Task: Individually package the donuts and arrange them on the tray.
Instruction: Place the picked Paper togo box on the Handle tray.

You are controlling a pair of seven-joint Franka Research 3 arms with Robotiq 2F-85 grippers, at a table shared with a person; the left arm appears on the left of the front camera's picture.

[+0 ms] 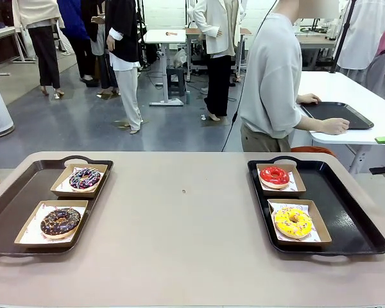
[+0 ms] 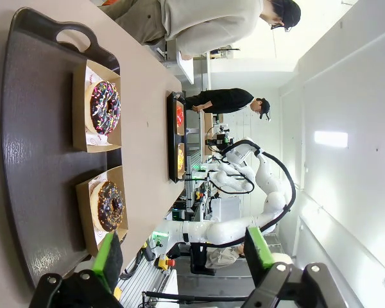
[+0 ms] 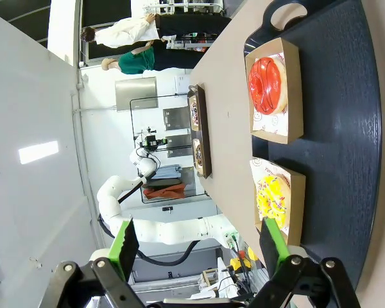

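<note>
Beige table [image 1: 192, 244] fronts a busy workroom; a person [image 1: 273, 83] stands at the far side, turned away toward a white side table with an empty black tray [image 1: 337, 114] under the hands.

Status: all four donuts sit singly in open paper-lined cardboard boxes, two per tray. Left tray [image 1: 13, 205]: purple-glazed donut [image 1: 85, 179] in the far box, chocolate donut [image 1: 60, 221] in the near box. Right tray [image 1: 346, 218]: red donut [image 1: 274, 176] far, yellow donut [image 1: 293, 221] near. Packaging and arranging appear complete or close to it; no box is lidded, and whether closing is required cannot be judged.

Left gripper [image 2: 183, 253] is raised beyond the outer side of the left tray, fingers spread wide, holding nothing. Right gripper [image 3: 199, 247] is raised likewise beyond the outer side of the right tray, fingers spread and empty.

Obstructions: none on the table between the trays, apart from a small dark speck [image 1: 183, 190].
</note>
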